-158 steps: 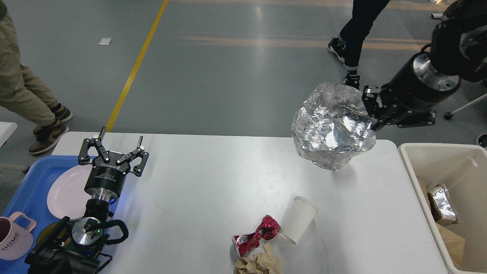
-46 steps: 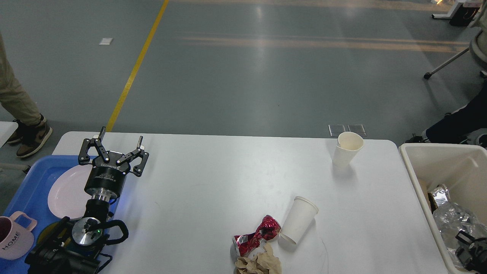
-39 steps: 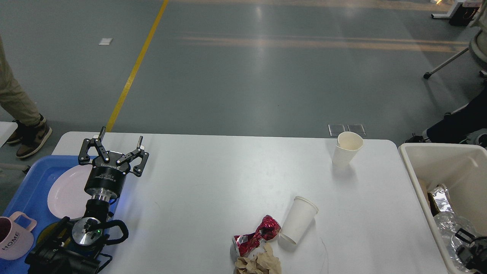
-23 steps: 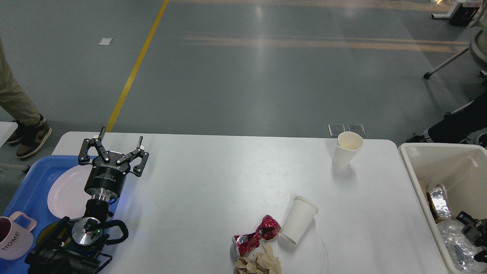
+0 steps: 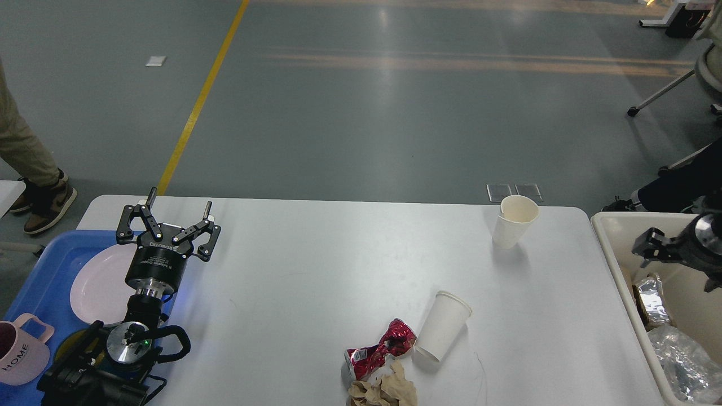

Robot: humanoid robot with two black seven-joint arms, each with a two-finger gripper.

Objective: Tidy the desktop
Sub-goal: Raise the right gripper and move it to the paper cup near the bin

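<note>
The white desktop (image 5: 316, 265) carries loose rubbish. A dented white paper cup (image 5: 512, 223) stands near the far right corner. A second paper cup (image 5: 443, 326) lies on its side near the front. Against it rest a crushed red wrapper (image 5: 377, 349) and a wad of crumpled brown paper (image 5: 386, 390). My left gripper (image 5: 179, 203) hovers open and empty at the desktop's left edge, over the tray's rim. My right gripper (image 5: 648, 247) hangs over the beige bin (image 5: 606, 237), small and dark, its fingers open. Crumpled silver foil (image 5: 682, 361) lies in the bin.
A blue tray (image 5: 39, 270) at the left holds a pink plate (image 5: 93, 285) and a pink mug (image 5: 20, 349). A smaller foil piece (image 5: 653, 301) and brown paper sit in the bin. A person's leg (image 5: 22, 163) stands beyond the tray; chair legs are far right.
My right gripper carried the big foil ball to the bin, left it inside, and has now risen above the bin. The standing cup, earlier hidden behind the foil, shows. The left arm is still.
</note>
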